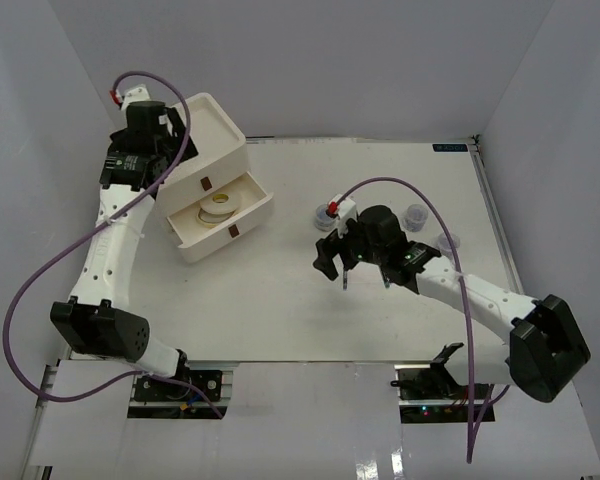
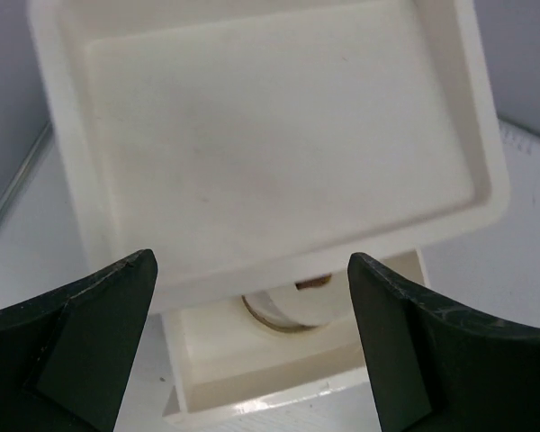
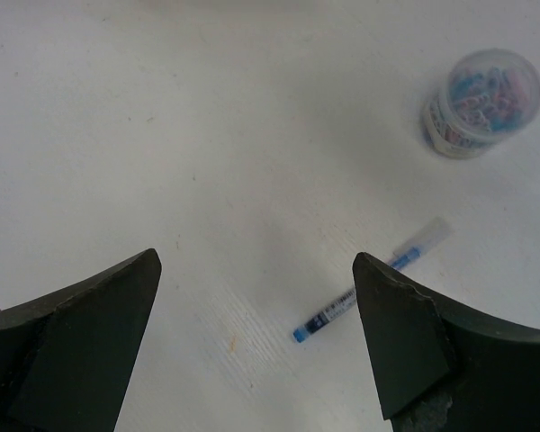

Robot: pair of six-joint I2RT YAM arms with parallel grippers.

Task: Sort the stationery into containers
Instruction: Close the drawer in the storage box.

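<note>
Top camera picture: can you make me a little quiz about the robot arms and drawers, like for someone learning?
1. True or false: the right gripper holds the pen.
2. What lies in the open drawer? A scissors, B tape, C glue.
3. Fill in: the left gripper has its jaws ____.
Key: 1 false; 2 B; 3 open.
</note>
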